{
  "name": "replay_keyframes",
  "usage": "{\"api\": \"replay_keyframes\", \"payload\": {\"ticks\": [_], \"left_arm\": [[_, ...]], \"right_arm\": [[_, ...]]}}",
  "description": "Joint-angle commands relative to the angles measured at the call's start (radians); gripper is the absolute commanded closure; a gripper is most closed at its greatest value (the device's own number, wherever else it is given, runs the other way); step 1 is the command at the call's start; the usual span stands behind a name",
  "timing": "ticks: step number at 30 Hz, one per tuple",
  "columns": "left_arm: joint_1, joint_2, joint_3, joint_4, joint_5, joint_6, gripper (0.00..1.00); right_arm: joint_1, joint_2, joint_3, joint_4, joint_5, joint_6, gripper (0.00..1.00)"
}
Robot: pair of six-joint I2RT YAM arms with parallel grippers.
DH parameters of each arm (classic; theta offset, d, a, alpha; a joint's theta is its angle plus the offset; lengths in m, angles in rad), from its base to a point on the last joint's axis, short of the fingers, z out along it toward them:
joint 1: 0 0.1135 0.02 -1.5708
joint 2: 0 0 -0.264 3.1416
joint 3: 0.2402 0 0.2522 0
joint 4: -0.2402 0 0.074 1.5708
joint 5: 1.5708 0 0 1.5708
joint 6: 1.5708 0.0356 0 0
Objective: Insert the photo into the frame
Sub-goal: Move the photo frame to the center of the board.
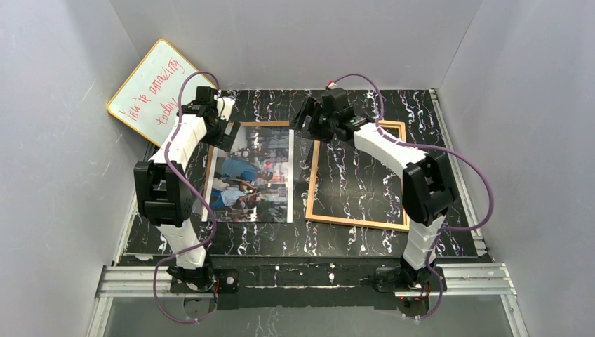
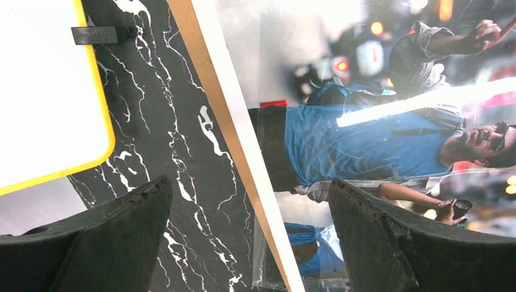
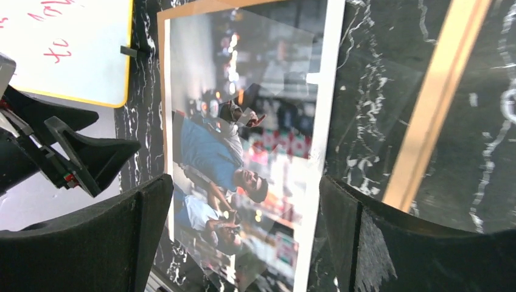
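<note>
Top external: photo [image 1: 252, 175] lies left of frame [image 1: 358, 223].

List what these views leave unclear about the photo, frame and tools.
Top view: the left arm covers the photo at its far left corner; whether the left tool touches is hidden.
Top view: the right arm and right tool hide the frame at its far left corner.
Left wrist view: glare blanks part of the photo.
Every view: only a thin edge of the brown board shows beneath the photo.

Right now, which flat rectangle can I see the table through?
The frame, light wood, at the right; the photo and the whiteboard are opaque.
</note>
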Motion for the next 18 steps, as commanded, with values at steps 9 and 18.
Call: {"api": "replay_keyframes", "payload": {"ticks": [9, 18], "left_arm": [[0.018, 0.085, -0.091, 0.039, 0.026, 0.019, 0.05], [0.008, 0.111, -0.187, 0.088, -0.041, 0.031, 0.05]], "right_arm": [[0.157, 0.144, 0.073, -0.162, 0.198, 0.214, 0.01], [0.190, 0.187, 0.043, -0.215, 0.268, 0.248, 0.01]]}}
